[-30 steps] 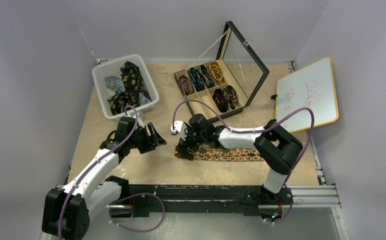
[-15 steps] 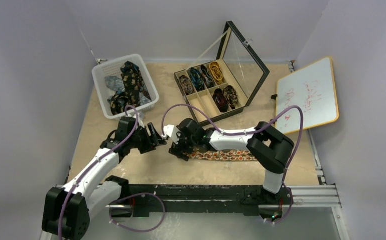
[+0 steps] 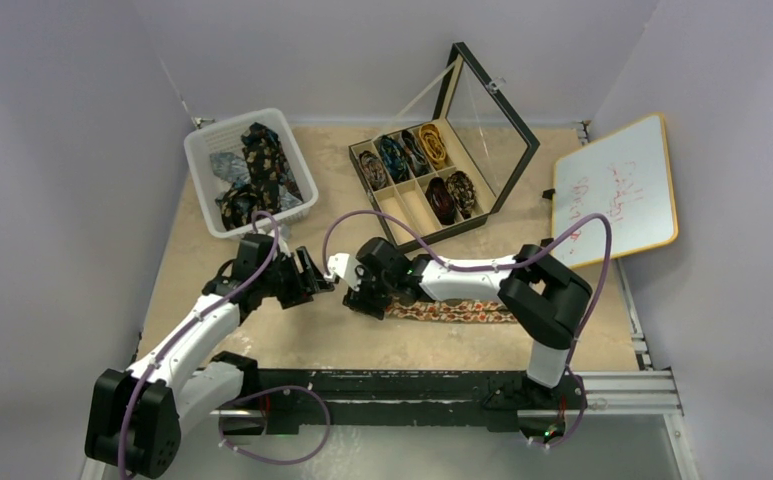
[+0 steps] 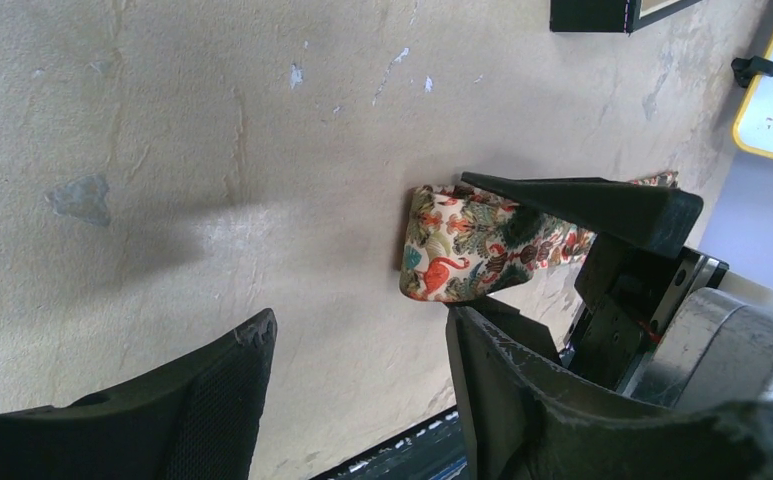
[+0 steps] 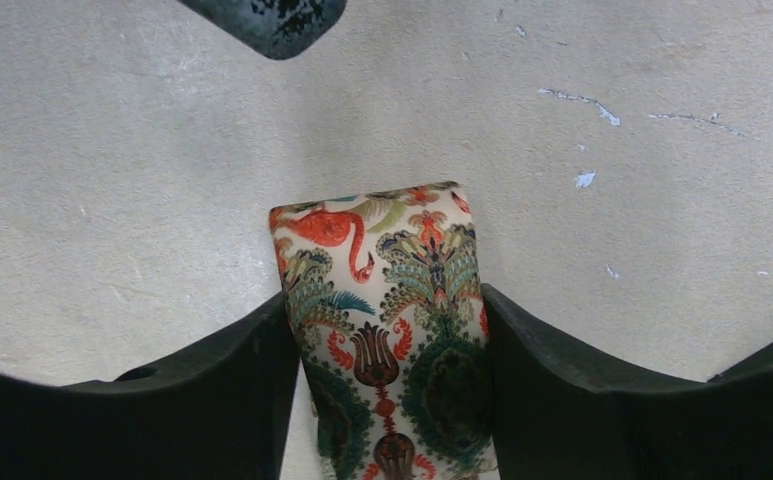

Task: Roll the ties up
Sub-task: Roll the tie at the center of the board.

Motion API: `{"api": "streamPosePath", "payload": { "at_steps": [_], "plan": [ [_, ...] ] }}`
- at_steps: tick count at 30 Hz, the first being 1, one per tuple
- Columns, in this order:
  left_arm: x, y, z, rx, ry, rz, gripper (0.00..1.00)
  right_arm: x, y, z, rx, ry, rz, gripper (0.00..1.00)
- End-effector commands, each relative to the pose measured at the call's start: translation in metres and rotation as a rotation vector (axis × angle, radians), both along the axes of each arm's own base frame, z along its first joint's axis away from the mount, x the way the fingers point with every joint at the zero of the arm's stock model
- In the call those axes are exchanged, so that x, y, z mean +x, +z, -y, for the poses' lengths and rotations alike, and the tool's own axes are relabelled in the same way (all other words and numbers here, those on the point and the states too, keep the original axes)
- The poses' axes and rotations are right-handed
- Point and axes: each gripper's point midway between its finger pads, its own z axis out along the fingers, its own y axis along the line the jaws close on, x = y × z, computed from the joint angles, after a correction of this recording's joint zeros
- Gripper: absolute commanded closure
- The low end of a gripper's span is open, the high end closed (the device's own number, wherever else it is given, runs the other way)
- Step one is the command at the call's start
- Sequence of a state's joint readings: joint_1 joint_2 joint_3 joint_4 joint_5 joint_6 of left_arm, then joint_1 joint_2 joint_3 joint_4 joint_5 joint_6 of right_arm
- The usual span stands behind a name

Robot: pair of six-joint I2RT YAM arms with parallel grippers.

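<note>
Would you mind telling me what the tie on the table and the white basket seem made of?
The tie: soft fabric, perhaps silk or polyester; smooth printed face, folds limply. The white basket: likely moulded plastic; thin slotted walls, slight gloss.

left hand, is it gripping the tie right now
No, the left hand stands open above the table, and the tie lies ahead of it, not between its fingers.

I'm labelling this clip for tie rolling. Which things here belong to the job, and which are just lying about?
Job: flamingo-print tie, right gripper at its end, left gripper, white basket of loose ties, compartment box of rolled ties.
Lying about: whiteboard.
</note>
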State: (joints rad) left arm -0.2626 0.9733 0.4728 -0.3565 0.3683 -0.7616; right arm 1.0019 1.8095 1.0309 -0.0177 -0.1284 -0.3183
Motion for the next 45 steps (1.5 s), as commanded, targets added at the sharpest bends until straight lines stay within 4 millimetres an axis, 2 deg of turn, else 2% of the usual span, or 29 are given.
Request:
{"api": "streamPosePath", "payload": {
  "at_steps": [1,4,11,19,23,28,31,34,37,40,45],
  "plan": [
    [0.007,0.009,0.002,-0.010,-0.024,0.051,0.39,-0.006,-0.027,0.036,-0.180,-0.023,-0.033,0.42],
    [0.009,0.009,0.001,-0.005,-0.007,0.052,0.39,-0.005,-0.024,0.025,-0.150,-0.029,-0.030,0.47],
    [0.009,0.004,-0.011,0.038,0.073,0.027,0.40,-0.004,-0.024,-0.005,-0.091,0.037,-0.016,0.48],
    [0.008,0.003,-0.028,0.085,0.199,-0.009,0.39,-0.021,-0.017,-0.046,-0.011,0.269,-0.073,0.49],
    [0.005,0.002,-0.036,0.105,0.263,-0.030,0.39,-0.027,-0.016,-0.057,0.015,0.358,-0.088,0.49],
    [0.003,0.000,-0.038,0.102,0.281,-0.038,0.39,-0.039,-0.008,-0.058,0.033,0.442,-0.126,0.45],
    [0.004,-0.002,-0.036,0.097,0.275,-0.040,0.38,-0.040,-0.003,-0.059,0.045,0.464,-0.117,0.40],
    [0.006,-0.002,-0.033,0.092,0.255,-0.037,0.38,-0.030,0.003,-0.059,0.046,0.428,-0.082,0.24],
    [0.008,-0.001,-0.030,0.089,0.230,-0.024,0.38,-0.014,0.025,-0.062,0.100,0.367,-0.020,0.15],
    [0.012,0.001,-0.027,0.082,0.197,-0.003,0.38,-0.003,0.064,-0.065,0.208,0.312,0.034,0.02],
    [0.017,0.003,-0.022,0.075,0.158,0.026,0.37,0.006,0.122,-0.051,0.421,0.153,0.109,0.01]
  ]
}}
